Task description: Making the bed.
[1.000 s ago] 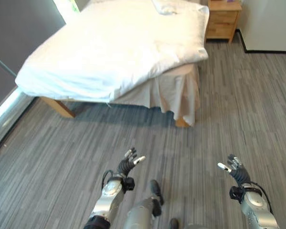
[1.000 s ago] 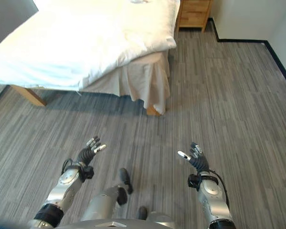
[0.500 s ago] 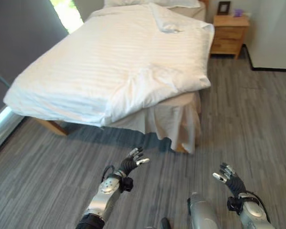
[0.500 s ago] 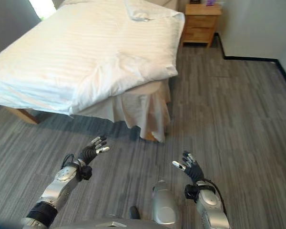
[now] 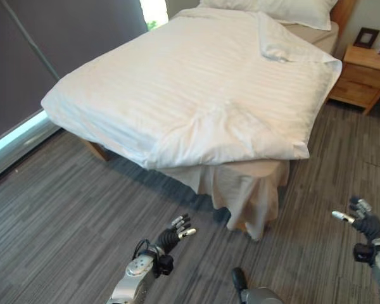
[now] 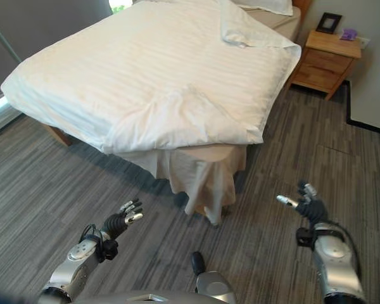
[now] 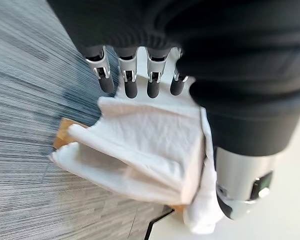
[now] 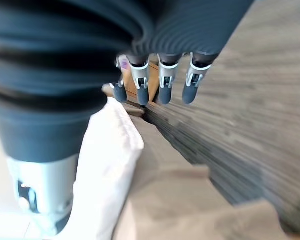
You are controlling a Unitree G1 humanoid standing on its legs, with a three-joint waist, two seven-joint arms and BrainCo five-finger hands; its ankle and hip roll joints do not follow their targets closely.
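A bed [image 5: 101, 151] stands ahead of me under a rumpled white duvet [image 5: 196, 95]. The duvet's near corner is folded back, and its top edge is turned over by the pillow [image 5: 285, 9]. A beige bed skirt [image 5: 247, 193] hangs at the near corner. My left hand [image 5: 171, 235] is held up over the floor in front of the bed, fingers relaxed, holding nothing. My right hand [image 5: 361, 223] is raised at the right, also open and apart from the bed. The left hand [image 7: 135, 82] and the right hand [image 8: 160, 82] point toward the bed corner in their wrist views.
A wooden nightstand [image 6: 326, 60] with a small picture frame [image 6: 329, 22] stands right of the bed head. A dark curtain [image 5: 57, 44] and window fill the left wall. Grey plank floor [image 5: 63, 215] lies between me and the bed.
The view has swung left and up toward the bed, which now looks nearer. Both hands stay raised and open; the right one now shows further right.
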